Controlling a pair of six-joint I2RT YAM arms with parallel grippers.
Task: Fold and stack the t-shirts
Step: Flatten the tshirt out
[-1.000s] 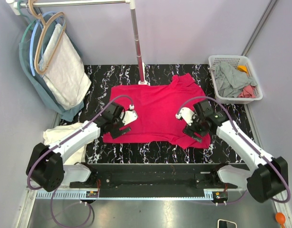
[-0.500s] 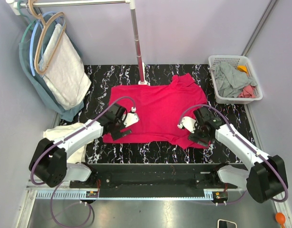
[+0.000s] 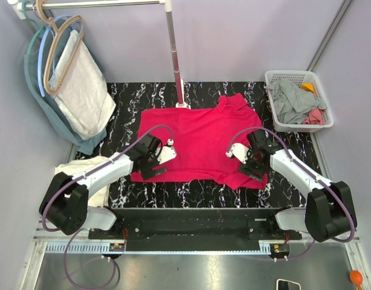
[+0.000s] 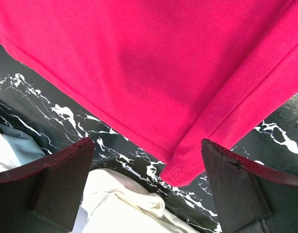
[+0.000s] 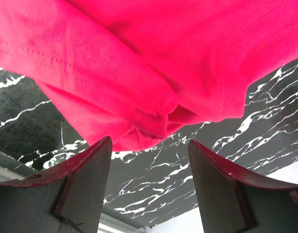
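A red t-shirt (image 3: 200, 142) lies spread on the black marble table. My left gripper (image 3: 150, 170) is open and empty over the shirt's near-left corner (image 4: 180, 172), which lies between the fingers in the left wrist view. My right gripper (image 3: 251, 172) is open and empty over the bunched near-right corner (image 5: 154, 121) of the shirt. A cream folded garment (image 3: 77, 172) lies at the table's left edge and also shows in the left wrist view (image 4: 124, 204).
A white basket (image 3: 282, 77) with grey, orange and pink clothes stands at the back right. A clothes rail pole (image 3: 175, 60) stands behind the shirt. Hangers with pale garments (image 3: 77, 84) hang at the back left. The table's front edge (image 3: 197, 208) lies near both grippers.
Both grippers have moved slightly toward the shirt's near corners and lowered. The shirt has not visibly moved.
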